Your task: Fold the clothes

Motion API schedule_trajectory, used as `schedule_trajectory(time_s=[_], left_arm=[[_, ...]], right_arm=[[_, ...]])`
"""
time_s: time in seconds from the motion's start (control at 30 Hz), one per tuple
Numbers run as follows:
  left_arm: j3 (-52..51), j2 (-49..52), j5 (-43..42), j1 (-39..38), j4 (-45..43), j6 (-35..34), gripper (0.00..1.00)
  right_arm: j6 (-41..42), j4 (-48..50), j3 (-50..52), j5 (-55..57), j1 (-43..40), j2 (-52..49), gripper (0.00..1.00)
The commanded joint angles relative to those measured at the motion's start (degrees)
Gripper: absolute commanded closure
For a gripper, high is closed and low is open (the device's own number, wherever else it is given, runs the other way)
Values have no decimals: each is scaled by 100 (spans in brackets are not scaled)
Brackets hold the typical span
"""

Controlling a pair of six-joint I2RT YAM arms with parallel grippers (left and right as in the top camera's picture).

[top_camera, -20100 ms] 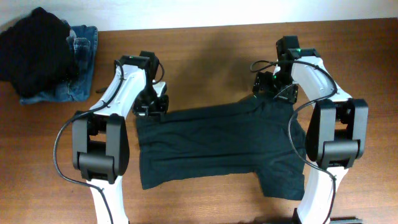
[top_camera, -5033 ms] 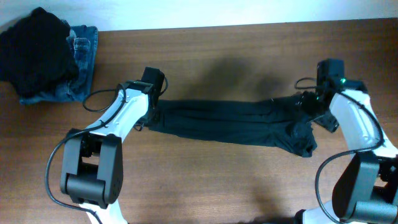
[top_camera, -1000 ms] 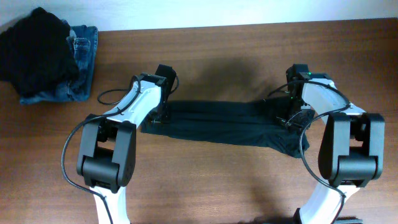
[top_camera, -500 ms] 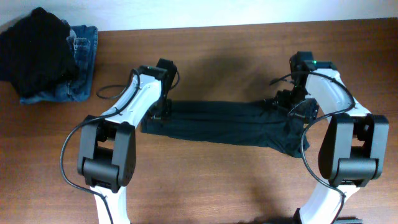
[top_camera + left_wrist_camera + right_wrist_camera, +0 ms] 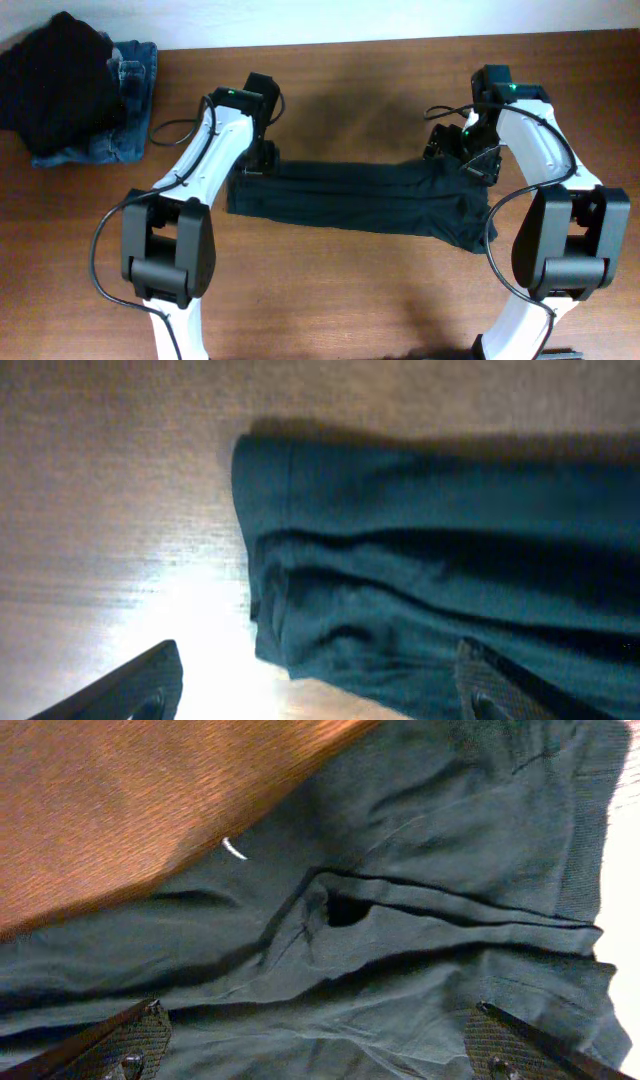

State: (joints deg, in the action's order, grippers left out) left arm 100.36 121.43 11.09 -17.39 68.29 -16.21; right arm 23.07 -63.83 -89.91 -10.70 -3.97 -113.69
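Observation:
The clothes, a very dark green T-shirt point(image 5: 360, 205), lie folded lengthwise into a long narrow band across the middle of the table. My left gripper point(image 5: 254, 163) hovers over the band's left end, open. In the left wrist view its fingers point(image 5: 150, 682) stand wide apart, with the shirt's folded left edge point(image 5: 300, 590) below them and nothing gripped. My right gripper point(image 5: 462, 150) hangs over the right end, open too. In the right wrist view the rumpled cloth point(image 5: 400, 920) fills the frame and the right gripper point(image 5: 320, 1055) holds nothing.
A heap of black cloth point(image 5: 55, 80) lies on blue denim jeans point(image 5: 130, 95) at the table's far left corner. The table's far edge point(image 5: 400, 38) runs along a pale wall. Both arm bases stand at the near edge.
My left gripper has opened and let go of the shirt. Both grippers have risen a little. The shirt stays as a folded band.

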Motion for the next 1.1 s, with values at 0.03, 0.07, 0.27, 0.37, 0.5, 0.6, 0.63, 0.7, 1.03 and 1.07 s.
schedule_trajectory(time_s=[0.03, 0.07, 0.27, 0.37, 0.5, 0.6, 0.63, 0.7, 1.03, 1.07], left_arm=[[83, 39, -667, 435, -107, 0, 13], [83, 39, -743, 520, -120, 17, 13], [83, 42, -1342, 831, -243, 433, 13], [66, 50, -1556, 868, -319, 511, 13], [-42, 50, -1696, 866, -348, 581, 13], [-234, 50, -1847, 868, -411, 581, 13], [-345, 50, -1919, 868, -472, 581, 13], [-525, 50, -2009, 868, -577, 581, 13], [-837, 50, -2074, 1141, -979, 752, 13], [-844, 50, -2074, 1196, -999, 752, 13]], right_arm=[[-79, 48, -2, 11, 26, -48, 1], [-79, 68, 37, 22, 26, -48, 1], [-74, 278, 249, 17, 26, -48, 1], [-26, 400, 350, 13, 26, -48, 1], [-13, 592, 522, -153, 26, -48, 1], [-15, 686, 654, -247, 26, -48, 1], [-15, 719, 708, -251, 26, -48, 1], [-13, 802, 815, -264, 26, -48, 1], [-13, 1213, 1204, -372, 26, -48, 1], [-15, 1215, 1204, -372, 26, -48, 1]])
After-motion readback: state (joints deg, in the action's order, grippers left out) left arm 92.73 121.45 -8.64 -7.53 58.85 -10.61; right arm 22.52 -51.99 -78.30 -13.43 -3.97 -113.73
